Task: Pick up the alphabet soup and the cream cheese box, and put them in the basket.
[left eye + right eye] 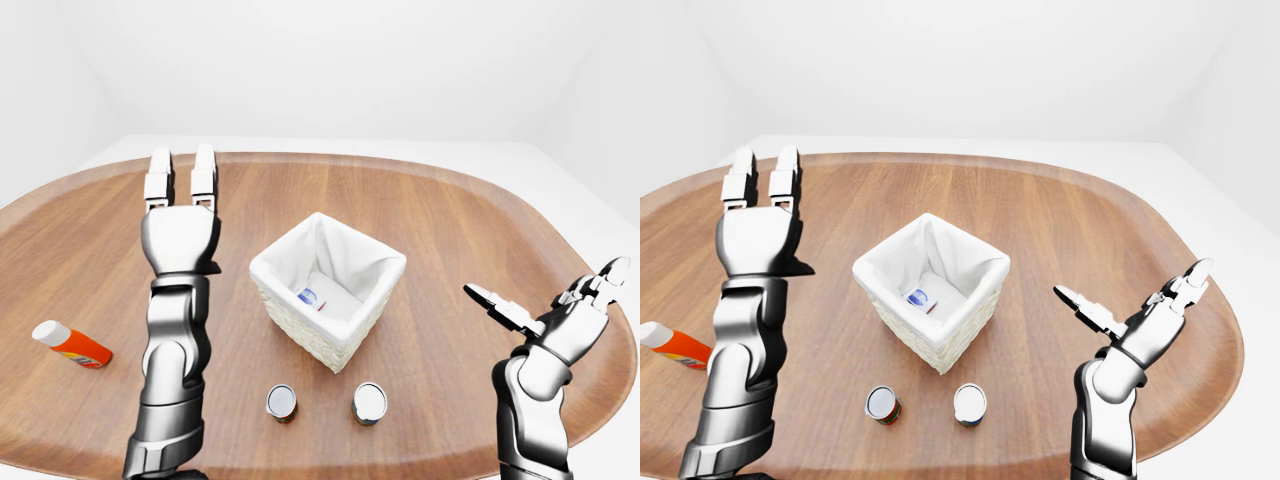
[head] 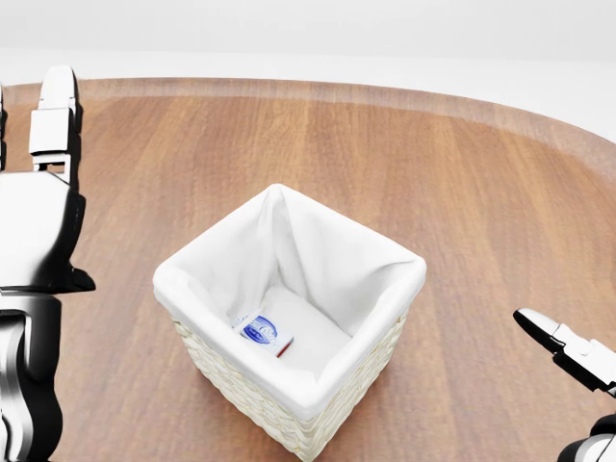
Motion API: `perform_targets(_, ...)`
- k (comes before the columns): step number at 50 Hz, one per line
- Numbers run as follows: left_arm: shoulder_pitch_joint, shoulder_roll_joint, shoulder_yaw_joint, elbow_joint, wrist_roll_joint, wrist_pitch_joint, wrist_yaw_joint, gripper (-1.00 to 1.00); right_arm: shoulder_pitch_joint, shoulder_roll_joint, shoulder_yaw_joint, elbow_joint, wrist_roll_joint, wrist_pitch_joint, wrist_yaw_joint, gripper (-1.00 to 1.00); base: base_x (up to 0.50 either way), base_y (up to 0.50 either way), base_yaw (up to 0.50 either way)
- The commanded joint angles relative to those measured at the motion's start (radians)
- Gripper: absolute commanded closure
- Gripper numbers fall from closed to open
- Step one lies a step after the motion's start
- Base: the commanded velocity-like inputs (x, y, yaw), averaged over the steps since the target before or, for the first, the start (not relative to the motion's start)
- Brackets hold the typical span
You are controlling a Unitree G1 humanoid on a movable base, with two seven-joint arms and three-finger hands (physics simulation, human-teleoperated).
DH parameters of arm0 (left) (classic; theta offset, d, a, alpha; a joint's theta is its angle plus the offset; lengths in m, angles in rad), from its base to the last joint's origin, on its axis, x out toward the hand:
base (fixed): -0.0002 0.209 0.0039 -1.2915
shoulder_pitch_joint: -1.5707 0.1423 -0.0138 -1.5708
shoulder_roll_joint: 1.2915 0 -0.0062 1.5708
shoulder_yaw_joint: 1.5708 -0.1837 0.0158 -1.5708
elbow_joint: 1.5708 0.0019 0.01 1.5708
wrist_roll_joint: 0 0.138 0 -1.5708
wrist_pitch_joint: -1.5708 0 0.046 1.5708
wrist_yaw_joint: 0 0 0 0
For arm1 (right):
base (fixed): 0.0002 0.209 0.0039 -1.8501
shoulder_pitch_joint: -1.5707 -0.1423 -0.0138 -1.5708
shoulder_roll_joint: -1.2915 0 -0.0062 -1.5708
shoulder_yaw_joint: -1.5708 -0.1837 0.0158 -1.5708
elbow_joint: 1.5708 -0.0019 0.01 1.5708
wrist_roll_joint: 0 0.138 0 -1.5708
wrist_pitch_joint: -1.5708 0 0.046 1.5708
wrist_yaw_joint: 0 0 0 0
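Note:
The white-lined wicker basket stands in the middle of the wooden table. The cream cheese box lies on its bottom, blue label up. Two cans stand below the basket in the left-eye view, one with a red and green label and one to its right; I cannot tell which is the alphabet soup. My left hand is open and empty, fingers straight, left of the basket. My right hand is open and empty at the right.
An orange bottle with a white cap lies at the table's left. The table's rounded edge curves close behind my right hand.

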Motion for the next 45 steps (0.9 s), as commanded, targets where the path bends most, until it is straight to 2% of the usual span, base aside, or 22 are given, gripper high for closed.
perform_targets(1, 0.064, 0.038, 0.076, -0.114, -0.137, 0.0, -0.077, -1.0, 0.0, -0.001, 0.001, 0.006, -0.001, -0.006, 0.0, -1.0, 0.0, 0.0, 0.0)
perform_targets(7, 0.107, 0.055, 0.126, -0.177, -0.177, 0.0, -0.093, -1.0, -0.005, -0.003, 0.001, 0.015, -0.001, -0.007, 0.0, -1.0, 0.0, 0.0, 0.0)
perform_targets(15, 0.113, 0.091, 0.182, -0.207, -0.221, 0.0, -0.124, -1.0, -0.004, -0.002, 0.004, 0.009, -0.003, -0.002, 0.0, -1.0, 0.0, 0.0, 0.0)
perform_targets(36, 0.113, 0.166, 0.275, -0.239, -0.288, 0.0, -0.174, -1.0, -0.006, -0.003, 0.004, 0.017, -0.01, -0.01, 0.0, -1.0, 0.0, 0.0, 0.0)
perform_targets(39, 0.119, 0.181, 0.306, -0.247, -0.314, 0.0, -0.181, -1.0, -0.005, -0.003, 0.004, 0.015, -0.009, -0.009, 0.0, -1.0, 0.0, 0.0, 0.0)
perform_targets(45, 0.128, 0.181, 0.309, -0.254, -0.319, 0.0, -0.18, -1.0, -0.005, -0.004, 0.007, 0.021, -0.026, -0.011, 0.0, -1.0, 0.0, 0.0, 0.0)
